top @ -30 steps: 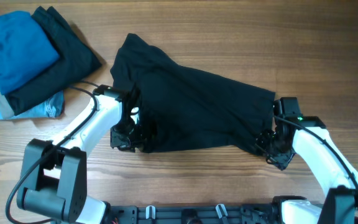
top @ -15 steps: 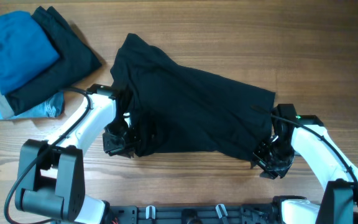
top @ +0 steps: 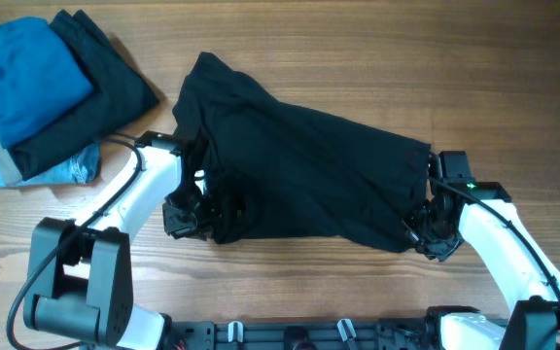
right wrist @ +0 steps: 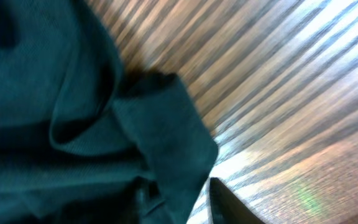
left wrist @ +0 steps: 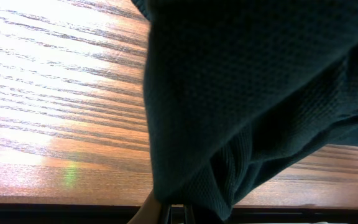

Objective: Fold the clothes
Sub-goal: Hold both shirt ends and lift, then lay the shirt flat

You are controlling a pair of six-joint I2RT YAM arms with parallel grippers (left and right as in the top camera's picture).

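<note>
Table holds 1 spread garment plus a folded pile (2 grippers, seemingly pinching).

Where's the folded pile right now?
In the overhead view, the folded pile sits at the table's far-left corner, left of the black garment and beyond the left gripper.

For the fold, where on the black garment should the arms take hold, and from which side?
Take the black garment at the two corners of its near edge, one per arm, coming from the robot's side. It lies spread with its long axis left to right, so those corners should lift the whole edge evenly. The left gripper and right gripper sit there now.
</note>
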